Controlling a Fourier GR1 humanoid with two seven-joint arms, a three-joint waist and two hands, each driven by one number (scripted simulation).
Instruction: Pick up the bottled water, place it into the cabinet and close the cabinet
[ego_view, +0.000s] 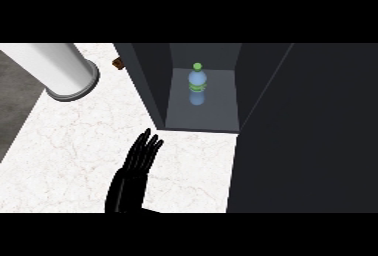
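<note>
The bottled water (197, 80) stands upright deep inside the open cabinet (203, 120) at the surface's far edge, so closing turns on the dark door (310, 130), which swings out right of the left hand (136, 170), its fingers straight and together.

counter (66, 150): white marble | on it: dark cabinet (266, 125), white cylinder (63, 67)
</note>
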